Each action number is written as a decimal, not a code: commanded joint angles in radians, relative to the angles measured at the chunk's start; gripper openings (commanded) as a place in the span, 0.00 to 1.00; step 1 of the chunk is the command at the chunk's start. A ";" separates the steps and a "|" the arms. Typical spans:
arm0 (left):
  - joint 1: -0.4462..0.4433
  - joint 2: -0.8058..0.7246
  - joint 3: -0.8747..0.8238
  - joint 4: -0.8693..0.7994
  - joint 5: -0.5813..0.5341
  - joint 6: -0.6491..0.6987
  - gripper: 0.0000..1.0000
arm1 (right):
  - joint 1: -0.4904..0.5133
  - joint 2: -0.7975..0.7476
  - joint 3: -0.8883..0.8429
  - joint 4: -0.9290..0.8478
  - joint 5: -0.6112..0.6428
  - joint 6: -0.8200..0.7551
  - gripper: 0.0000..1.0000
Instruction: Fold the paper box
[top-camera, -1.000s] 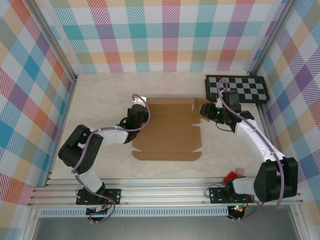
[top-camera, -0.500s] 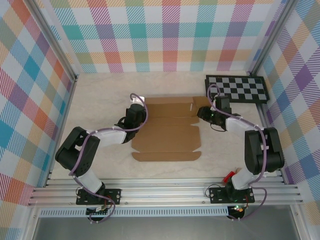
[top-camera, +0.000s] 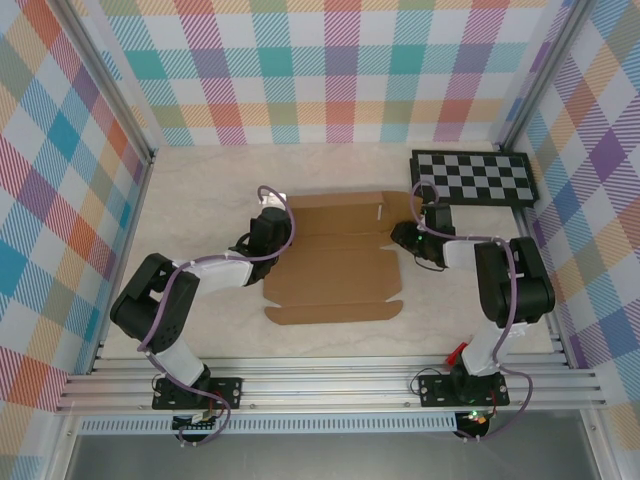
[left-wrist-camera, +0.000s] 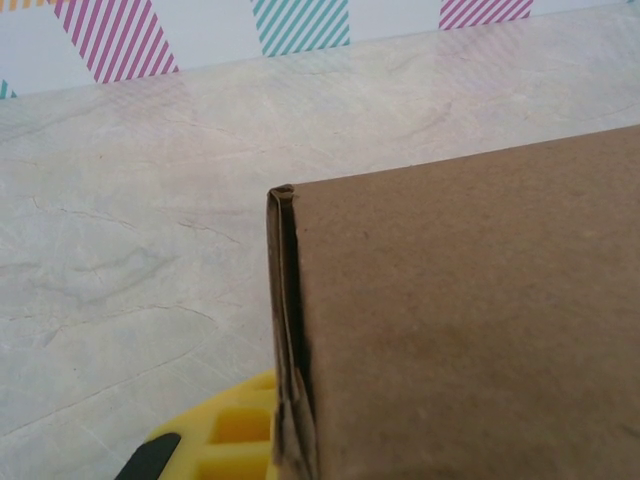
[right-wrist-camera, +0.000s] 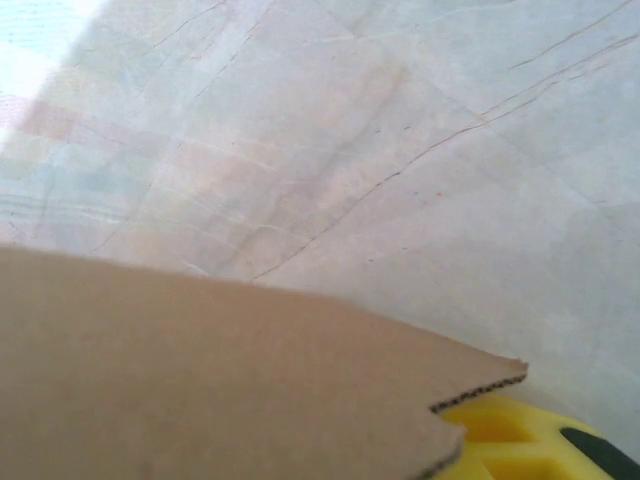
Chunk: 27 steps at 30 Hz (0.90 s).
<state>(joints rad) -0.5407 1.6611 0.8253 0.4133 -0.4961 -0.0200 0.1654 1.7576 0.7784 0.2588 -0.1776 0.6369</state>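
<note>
The paper box (top-camera: 335, 258) is a partly folded brown cardboard sheet lying in the middle of the table, with its back wall standing up and a narrow flap along its near edge. My left gripper (top-camera: 271, 224) sits at the sheet's far left corner. In the left wrist view a doubled cardboard edge (left-wrist-camera: 285, 330) runs down into the jaws beside one yellow finger (left-wrist-camera: 215, 440), and the gripper is shut on it. My right gripper (top-camera: 405, 238) is at the sheet's right edge. There a cardboard flap (right-wrist-camera: 230, 380) covers the jaws, leaving one yellow finger (right-wrist-camera: 510, 440) showing beneath its notched corner.
A black-and-white checkerboard panel (top-camera: 473, 178) lies at the back right, just behind the right arm. A small red object (top-camera: 459, 352) sits near the right arm's base. Plaid walls close in the table on three sides.
The right gripper has come down onto the sheet's right edge, its arm folding in. The raised flap at the back right corner is still up. The left gripper has held its place.
</note>
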 joint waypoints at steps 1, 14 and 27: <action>0.005 0.011 0.018 -0.045 -0.016 -0.015 0.00 | 0.015 0.019 -0.015 0.048 -0.059 0.017 0.41; -0.011 0.015 0.017 -0.061 -0.011 -0.024 0.00 | 0.091 0.019 0.053 0.117 -0.139 -0.031 0.31; -0.019 0.014 0.009 -0.066 0.011 -0.055 0.00 | 0.168 0.067 0.112 0.140 -0.091 -0.027 0.33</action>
<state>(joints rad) -0.5484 1.6611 0.8295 0.3935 -0.5228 -0.0639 0.3050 1.7973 0.8566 0.3599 -0.2520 0.6224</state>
